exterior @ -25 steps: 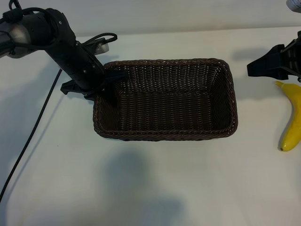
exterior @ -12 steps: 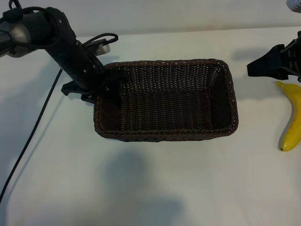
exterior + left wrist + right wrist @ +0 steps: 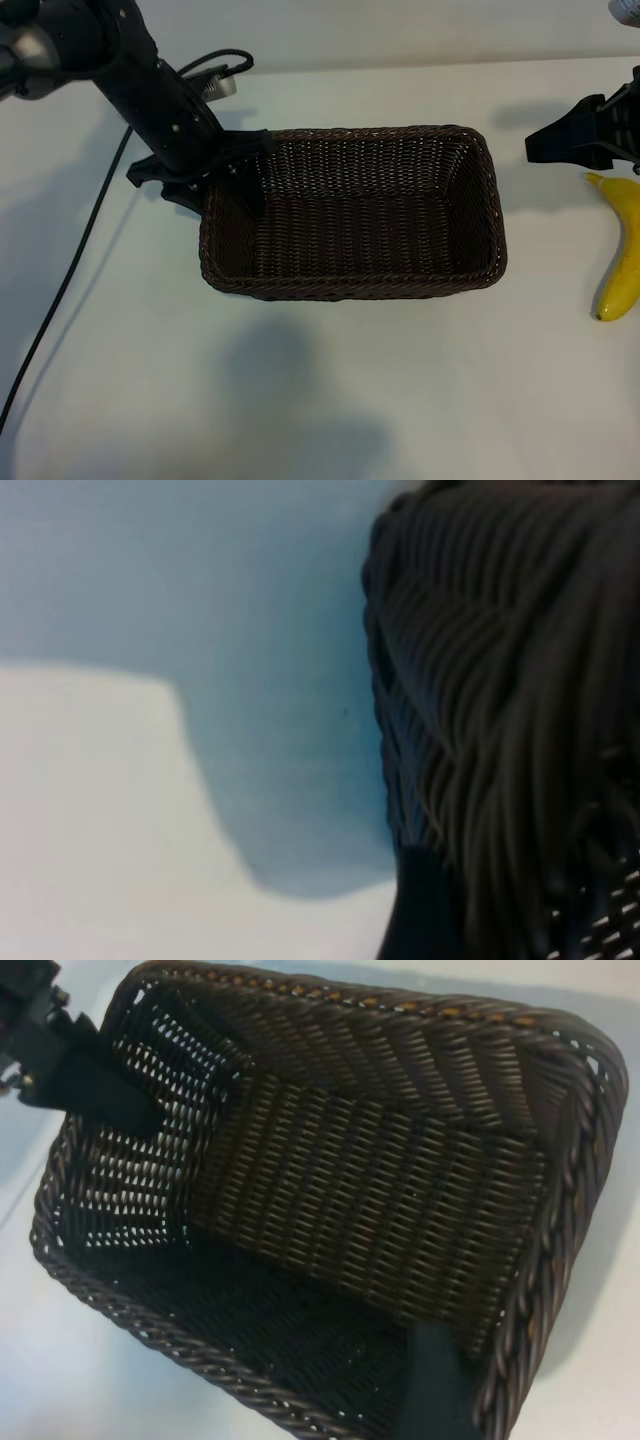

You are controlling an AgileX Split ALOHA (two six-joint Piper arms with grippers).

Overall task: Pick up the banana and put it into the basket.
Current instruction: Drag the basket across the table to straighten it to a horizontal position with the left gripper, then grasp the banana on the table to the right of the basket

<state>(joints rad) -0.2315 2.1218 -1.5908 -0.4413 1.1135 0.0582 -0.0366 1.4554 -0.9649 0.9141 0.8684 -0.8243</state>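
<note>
Now: left gripper (image 3: 215,170) at the basket's (image 3: 350,290) left end wall, jaws spread apart, one finger outside the braided rim, one inside, nothing held. Basket in mid table (image 3: 300,400), no contents. Banana (image 3: 622,250) lying well apart on the table beyond the basket's right end, stem tip pointing toward the right gripper (image 3: 545,145). Right gripper poised high above the table, jaws apart, holding nothing. Black cable (image 3: 60,290) trailing across the table left of the basket.
</note>
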